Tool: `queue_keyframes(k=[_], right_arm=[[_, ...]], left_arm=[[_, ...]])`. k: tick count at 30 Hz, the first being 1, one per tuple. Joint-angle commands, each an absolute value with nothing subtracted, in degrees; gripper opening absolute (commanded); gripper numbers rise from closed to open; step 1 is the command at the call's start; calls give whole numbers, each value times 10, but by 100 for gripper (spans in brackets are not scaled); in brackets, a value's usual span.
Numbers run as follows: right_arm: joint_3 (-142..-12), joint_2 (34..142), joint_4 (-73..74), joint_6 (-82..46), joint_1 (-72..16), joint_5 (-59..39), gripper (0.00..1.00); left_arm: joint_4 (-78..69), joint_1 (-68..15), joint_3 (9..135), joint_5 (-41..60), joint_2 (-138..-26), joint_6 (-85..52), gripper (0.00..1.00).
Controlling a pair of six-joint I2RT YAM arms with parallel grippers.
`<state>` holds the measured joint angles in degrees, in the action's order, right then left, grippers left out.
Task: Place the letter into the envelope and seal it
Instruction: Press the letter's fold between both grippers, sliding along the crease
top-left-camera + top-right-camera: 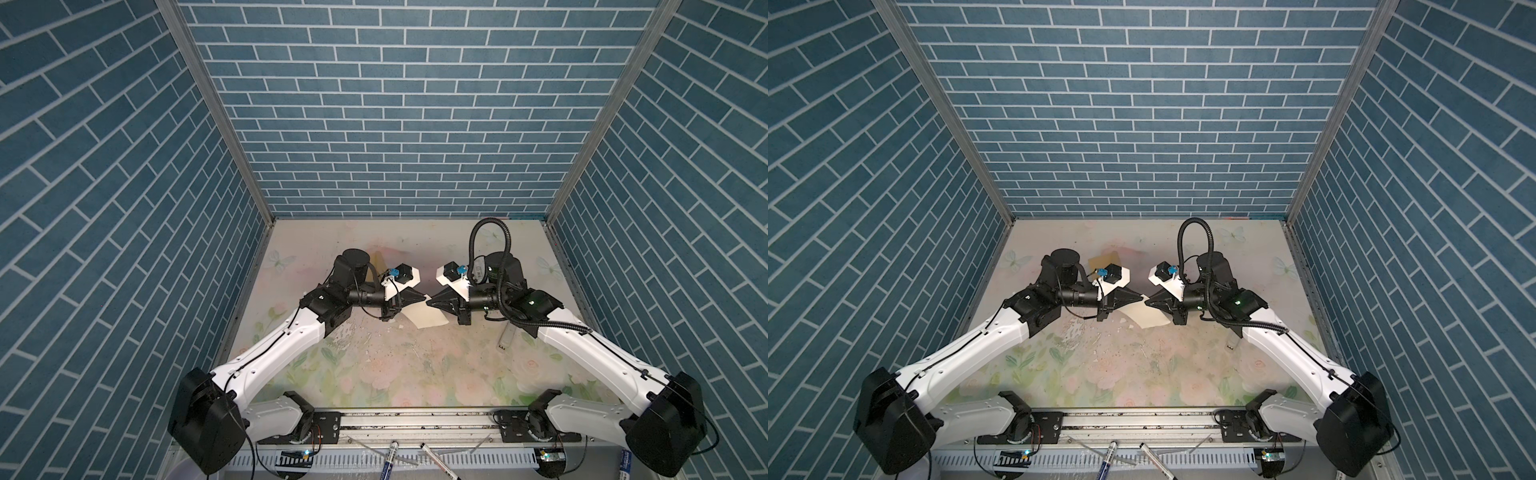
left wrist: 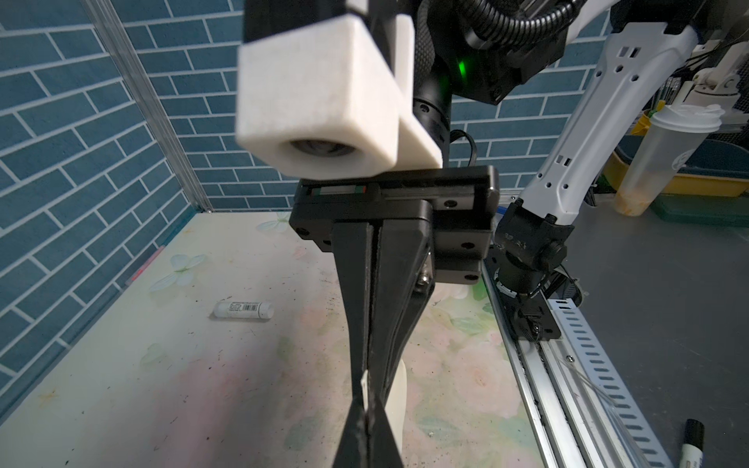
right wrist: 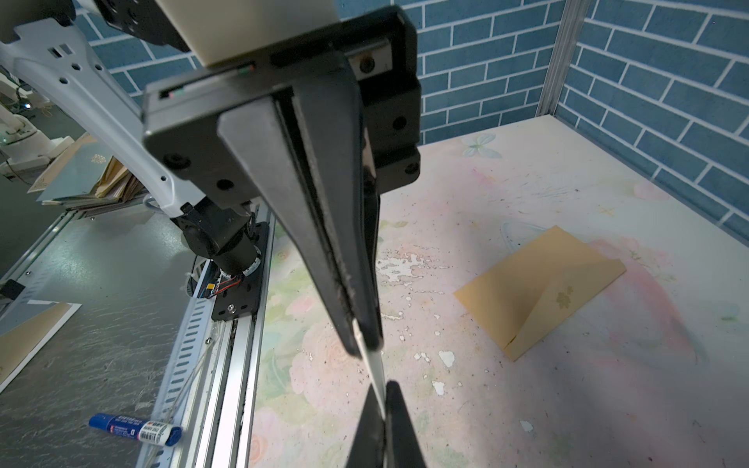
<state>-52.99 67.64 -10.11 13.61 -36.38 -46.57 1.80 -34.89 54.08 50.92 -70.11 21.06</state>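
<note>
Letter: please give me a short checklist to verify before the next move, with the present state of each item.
1. Left pincer shut on the letter: ok.
2. Right pincer shut on the same letter: ok.
3. Letter's lower edge clear of the table: cannot tell.
4. Envelope lying flat on the table, apart from the letter: ok.
5. Envelope flap open for the letter: not ok, it looks folded over the body.
6. Letter folded small enough to fit: cannot tell.
</note>
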Motion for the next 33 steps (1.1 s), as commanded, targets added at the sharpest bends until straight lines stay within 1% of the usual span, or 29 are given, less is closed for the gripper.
queue_keyframes(k=[1, 5, 8, 10, 14, 22, 26, 29, 33], right_arm=[[-556, 680, -105, 156, -366, -469, 0], [-552, 682, -110, 151, -366, -463, 0], [-549, 682, -120, 151, -366, -457, 10], [-544, 680, -124, 151, -365, -455, 12], [-529, 671, -127, 150, -361, -449, 12], [-512, 666, -128, 147, -355, -446, 0], [-512, 668, -129, 146, -354, -444, 1], [-510, 667, -134, 146, -353, -439, 8], [-501, 663, -137, 147, -349, -437, 9]], left_arm=[[-2, -352, 537, 504, -689, 211, 0], [-13, -352, 529, 498, -682, 213, 0], [-10, -352, 529, 492, -679, 216, 0], [-9, -352, 529, 488, -676, 220, 0], [-4, -352, 527, 479, -668, 230, 0], [5, -351, 526, 469, -660, 242, 0], [4, -351, 526, 466, -659, 242, 0], [5, -351, 523, 461, -655, 245, 0], [8, -351, 522, 455, -652, 249, 0]])
